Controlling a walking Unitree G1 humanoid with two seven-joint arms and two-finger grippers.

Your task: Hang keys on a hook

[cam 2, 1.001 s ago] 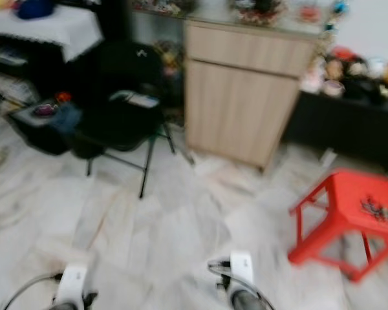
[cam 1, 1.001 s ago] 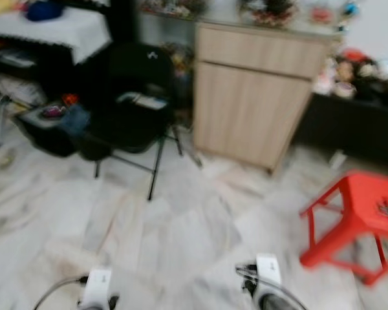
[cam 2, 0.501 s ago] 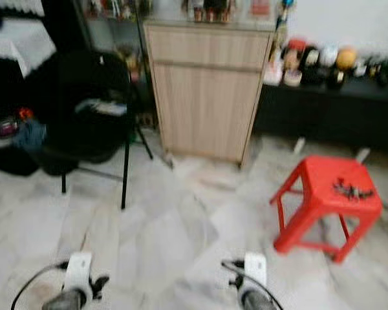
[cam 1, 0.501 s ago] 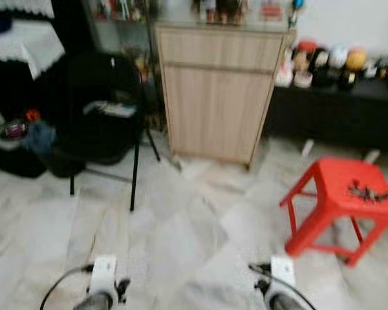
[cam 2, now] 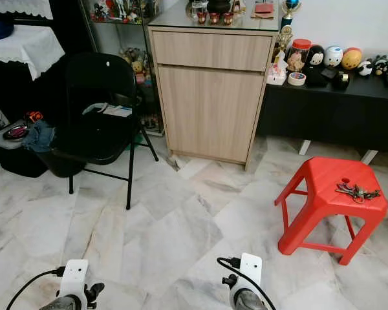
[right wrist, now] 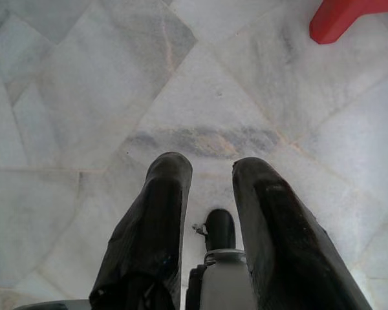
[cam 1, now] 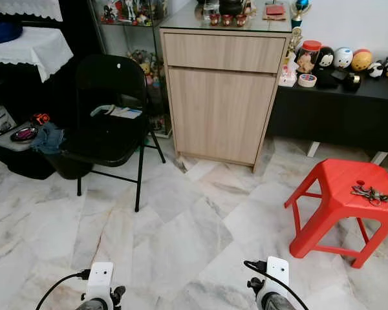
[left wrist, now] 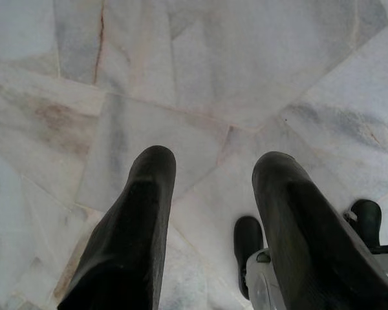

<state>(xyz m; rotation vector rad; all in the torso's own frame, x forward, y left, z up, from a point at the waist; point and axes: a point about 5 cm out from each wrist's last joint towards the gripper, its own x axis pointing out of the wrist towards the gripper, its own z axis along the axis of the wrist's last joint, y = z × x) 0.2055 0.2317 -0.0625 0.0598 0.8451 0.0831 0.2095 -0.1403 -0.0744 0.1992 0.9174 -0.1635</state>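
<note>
Keys [cam 1: 372, 192] are seen on a red plastic stool [cam 1: 339, 206], right of frame, beyond bare marble floor [cam 1: 181, 232]. Wooden cabinet [cam 1: 223, 97] and black folding chair [cam 1: 110, 123] noted upper centre-left. Left gripper [left wrist: 210, 194] and right gripper [right wrist: 210, 187]: fingers apart, empty.

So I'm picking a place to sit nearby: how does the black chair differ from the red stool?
The black chair has a backrest and thin metal legs; the red stool has no back and thick plastic legs. The chair is dark and stands to the robot's left beside the wooden cabinet; the stool is bright red, on the right. Papers lie on the chair's seat, while a bunch of keys lies on the stool. Both stand upright on the marble floor.
</note>
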